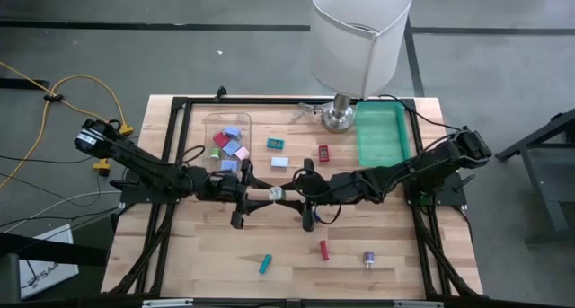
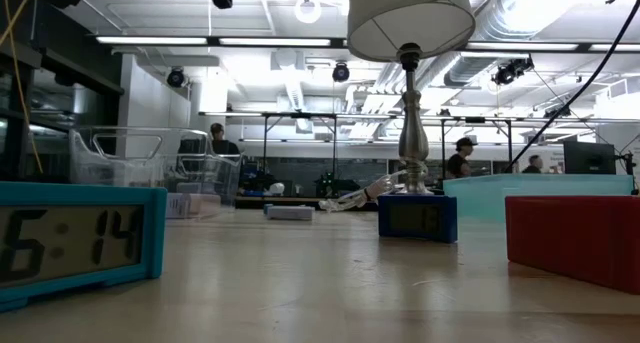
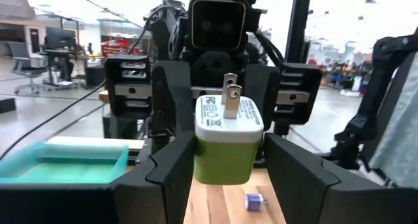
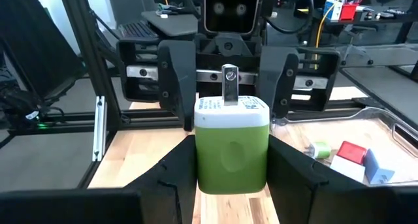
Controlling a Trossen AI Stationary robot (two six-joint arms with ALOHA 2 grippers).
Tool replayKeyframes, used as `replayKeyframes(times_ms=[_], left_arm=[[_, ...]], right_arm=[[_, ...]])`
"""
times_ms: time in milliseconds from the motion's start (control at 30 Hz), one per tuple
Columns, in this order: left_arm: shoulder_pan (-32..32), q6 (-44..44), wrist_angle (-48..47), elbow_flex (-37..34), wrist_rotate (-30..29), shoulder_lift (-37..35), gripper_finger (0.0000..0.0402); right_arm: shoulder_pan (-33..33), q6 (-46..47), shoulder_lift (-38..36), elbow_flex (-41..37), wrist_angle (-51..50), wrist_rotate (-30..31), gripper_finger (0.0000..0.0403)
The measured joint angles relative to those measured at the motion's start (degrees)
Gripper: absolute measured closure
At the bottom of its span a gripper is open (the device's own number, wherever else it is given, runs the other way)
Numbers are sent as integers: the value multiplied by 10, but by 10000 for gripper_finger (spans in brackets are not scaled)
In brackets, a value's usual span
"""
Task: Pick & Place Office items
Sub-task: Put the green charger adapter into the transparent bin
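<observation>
Where the two arms meet over the middle of the surface [image 1: 207, 254], the left claw [image 3: 228, 172] and the right claw [image 4: 232, 178] face each other and only the right one presses its fingers against a green-and-white plug adapter [image 3: 227, 142], held up off the wood between them. In the left wrist view its two metal prongs stand up from the white cap; in the right wrist view the green body sits tight between the dark fingers [image 4: 297, 178].

In the high view the adapter [image 1: 276, 193] shows as a small pale spot between the claws. Just far-left of it stands a clear bin [image 1: 228, 142] holding light blue, red and pink pieces. To the right of the bin, a teal piece [image 1: 277, 145], a pale blue block [image 1: 279, 162] and a red piece [image 1: 323, 152] lie on the wood. Farther right is a green tray [image 1: 381, 136], with a white-shaded lamp [image 1: 358, 39] just beside it at the far edge. Near the front edge lie a teal stick [image 1: 266, 264], a red stick [image 1: 324, 249] and a small purple plug [image 1: 368, 258], well apart from the claws.
</observation>
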Motion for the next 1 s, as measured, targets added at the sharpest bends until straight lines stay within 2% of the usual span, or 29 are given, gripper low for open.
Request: replayKeyframes(times_ms=[467, 633, 1000], left_arm=[[8, 8, 16, 0, 6, 0, 224], [8, 11, 22, 0, 6, 0, 224], [8, 11, 33, 0, 4, 0, 224]], right_arm=[[-7, 0, 0, 0, 3, -4, 264], [-17, 0, 0, 0, 19, -32, 264], [-21, 0, 0, 0, 29, -42, 264]])
